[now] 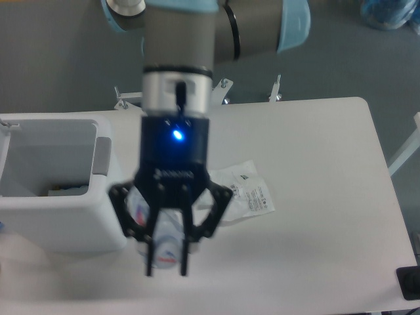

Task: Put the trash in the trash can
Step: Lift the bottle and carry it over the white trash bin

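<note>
Clear plastic, light and slick: we have the bottle [165, 236] clamped in our gripper [167, 268], lifted beside the bin [98, 226]. We judge the bag [246, 192] (limp, flat on the table [328, 216]) needs pinching at an edge.

A white table [328, 197] with rounded corners fills the lower frame. Beyond its far edge, from nine o'clock round to three, lies grey carpeted floor [59, 59]. At one o'clock, a crumpled blue bundle [390, 13] sits in the corner. At four o'clock, a small black object [408, 283] touches the frame edge. Light is even and soft.
</note>
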